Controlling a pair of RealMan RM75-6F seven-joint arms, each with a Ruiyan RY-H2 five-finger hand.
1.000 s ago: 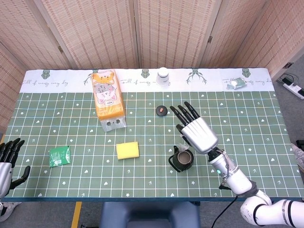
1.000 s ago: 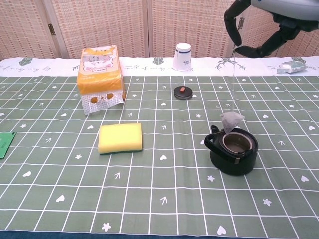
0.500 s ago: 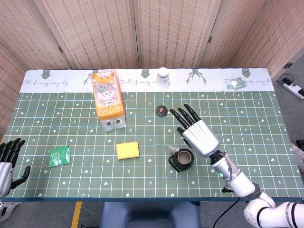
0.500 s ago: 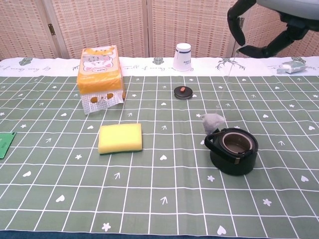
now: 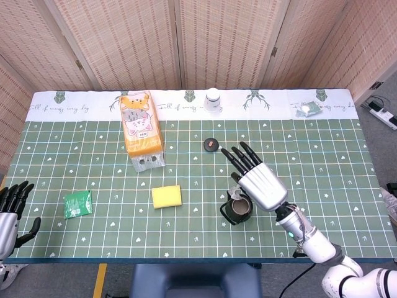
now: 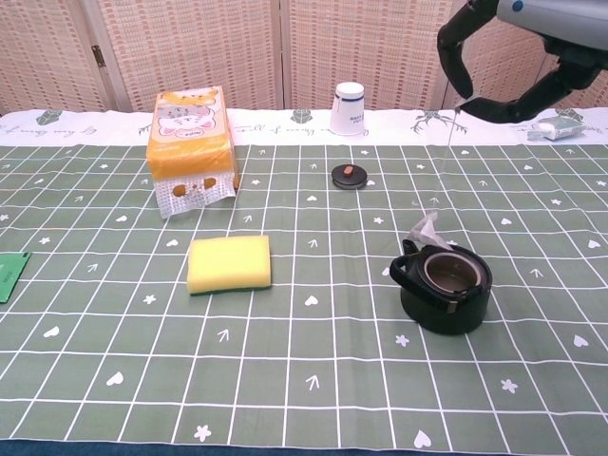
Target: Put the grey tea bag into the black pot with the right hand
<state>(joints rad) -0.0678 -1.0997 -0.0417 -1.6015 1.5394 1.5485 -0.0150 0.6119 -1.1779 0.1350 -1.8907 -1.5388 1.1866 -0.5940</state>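
Observation:
The black pot (image 6: 444,287) stands open on the green checked cloth, right of centre; it also shows under my right hand as the pot (image 5: 237,210). The grey tea bag (image 6: 425,231) hangs on a thin string just over the pot's back-left rim, by the handle, and looks not to be inside. My right hand (image 6: 543,27) pinches the top of that string high above the pot, other fingers spread. From the head camera the right hand (image 5: 258,181) covers the pot's far side. My left hand (image 5: 10,208) hovers with fingers apart at the table's near-left edge, holding nothing.
A yellow sponge (image 6: 228,263) lies left of the pot. An orange tissue pack (image 6: 190,147) stands at the back left, a small black lid (image 6: 349,176) and a white paper cup (image 6: 350,107) behind the pot. A green packet (image 5: 78,203) lies far left, a small wrapper (image 5: 308,110) at the back right.
The tea bag swung from over the pot's rim out to the left and back toward the rim. My right hand shifted slightly right and nearer the table's front edge. The left hand stayed put.

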